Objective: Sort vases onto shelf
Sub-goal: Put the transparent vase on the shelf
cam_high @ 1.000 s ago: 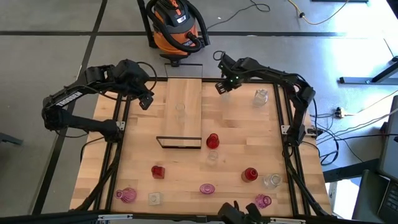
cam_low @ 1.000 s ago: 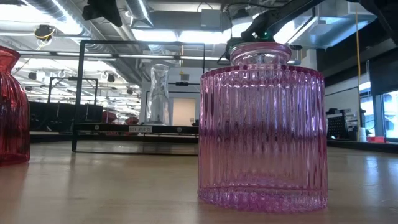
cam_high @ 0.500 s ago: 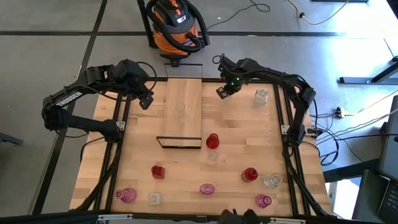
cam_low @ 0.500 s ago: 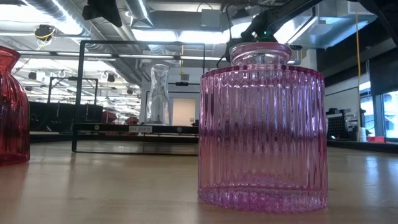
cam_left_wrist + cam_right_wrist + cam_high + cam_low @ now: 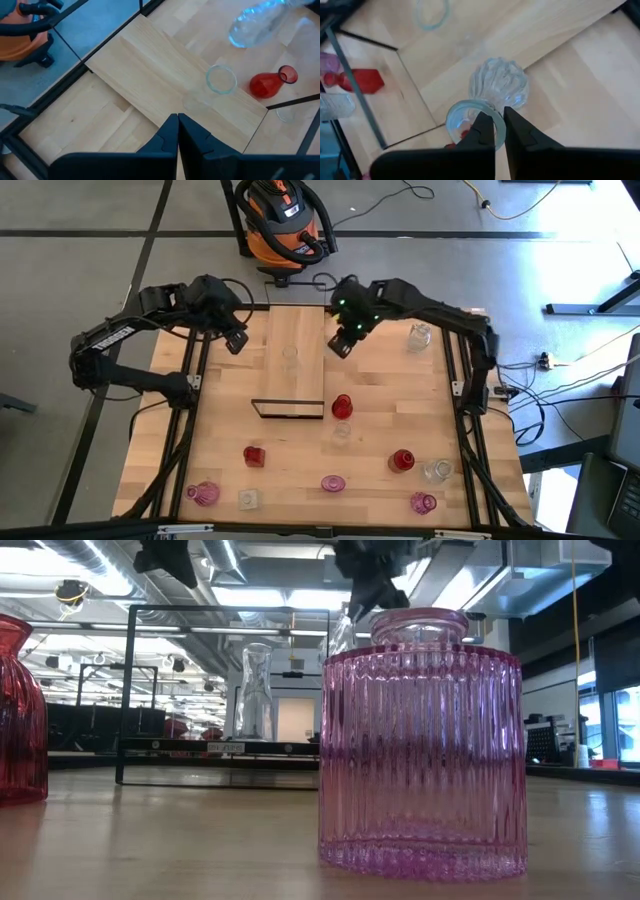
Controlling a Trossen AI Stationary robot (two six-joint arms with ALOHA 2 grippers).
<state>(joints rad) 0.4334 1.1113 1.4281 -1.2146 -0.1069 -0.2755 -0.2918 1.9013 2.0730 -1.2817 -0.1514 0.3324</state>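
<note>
Wooden table [image 5: 380,395] below, right gripper [image 5: 499,131] pinches a clear vase [image 5: 500,85] by its rim; lower it upright onto the shelf [image 5: 296,360] alongside.

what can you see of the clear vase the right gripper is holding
The clear vase looks like colourless ribbed glass, with a bulbous, swirled body narrowing to a neck and a round open rim. The right gripper is shut on that rim, one finger inside the mouth and one outside. In the right wrist view it hangs over the edge of the shelf. Its base is clear of the wood. The left wrist view shows it tilted.
</note>
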